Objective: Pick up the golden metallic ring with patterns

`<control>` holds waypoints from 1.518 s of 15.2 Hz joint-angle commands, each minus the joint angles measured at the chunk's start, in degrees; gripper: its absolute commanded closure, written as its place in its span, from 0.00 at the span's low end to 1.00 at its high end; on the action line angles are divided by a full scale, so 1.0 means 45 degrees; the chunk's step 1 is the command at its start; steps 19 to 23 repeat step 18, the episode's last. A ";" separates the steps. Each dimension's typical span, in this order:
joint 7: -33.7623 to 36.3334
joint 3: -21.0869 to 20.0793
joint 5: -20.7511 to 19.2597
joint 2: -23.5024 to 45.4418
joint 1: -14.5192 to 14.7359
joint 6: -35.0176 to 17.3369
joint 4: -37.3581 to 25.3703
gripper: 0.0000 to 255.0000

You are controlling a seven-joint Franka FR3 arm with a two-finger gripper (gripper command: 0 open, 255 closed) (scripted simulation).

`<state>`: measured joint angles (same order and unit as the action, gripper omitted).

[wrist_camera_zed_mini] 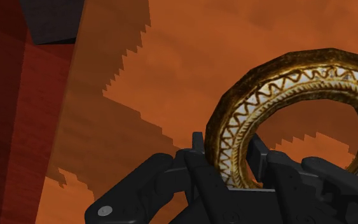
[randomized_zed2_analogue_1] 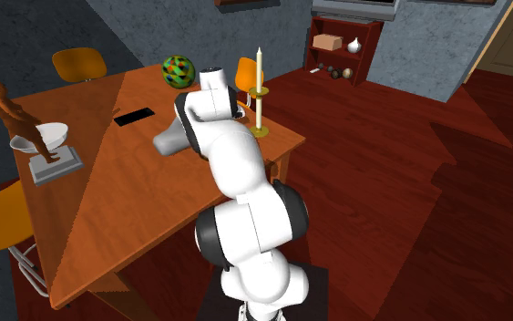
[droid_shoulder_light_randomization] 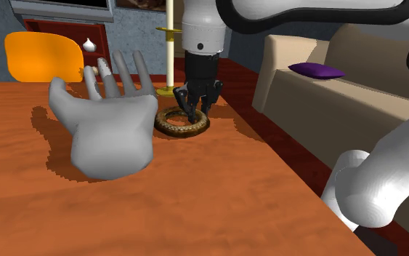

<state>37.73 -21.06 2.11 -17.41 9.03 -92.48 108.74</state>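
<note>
On the table [droid_shoulder_light_randomization: 195,204], one golden ring [wrist_camera_zed_mini: 285,81] between two claw fingers [wrist_camera_zed_mini: 203,168].

White Franka arm [randomized_zed2_analogue_1: 245,178]: glossy rounded segs w/ dark joint bands, e.g. lower centre of second exterior view. All-black 2-finger gripper [droid_shoulder_light_randomization: 197,111], angular linkages. Small silver screw [wrist_camera_zed_mini: 105,210] on its housing.

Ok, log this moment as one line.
stage: grasp | gripper: shut on golden patterned ring | location: on wooden table, beside grey hand sculpture
</note>
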 commanded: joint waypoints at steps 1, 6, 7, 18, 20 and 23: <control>0.0011 0.0028 -0.0011 -0.0043 -0.0023 0.0025 0.0147 1.00; 0.0023 0.0030 -0.0085 0.0168 -0.0061 0.0889 -0.0918 1.00; 0.0027 0.0027 -0.0102 0.0220 -0.0068 0.1063 -0.1141 1.00; 0.0112 -0.0042 -0.0303 0.0853 -0.0122 0.2704 -0.3379 1.00; 0.0112 -0.0042 -0.0303 0.0853 -0.0122 0.2704 -0.3379 1.00; 0.0112 -0.0042 -0.0303 0.0853 -0.0122 0.2704 -0.3379 1.00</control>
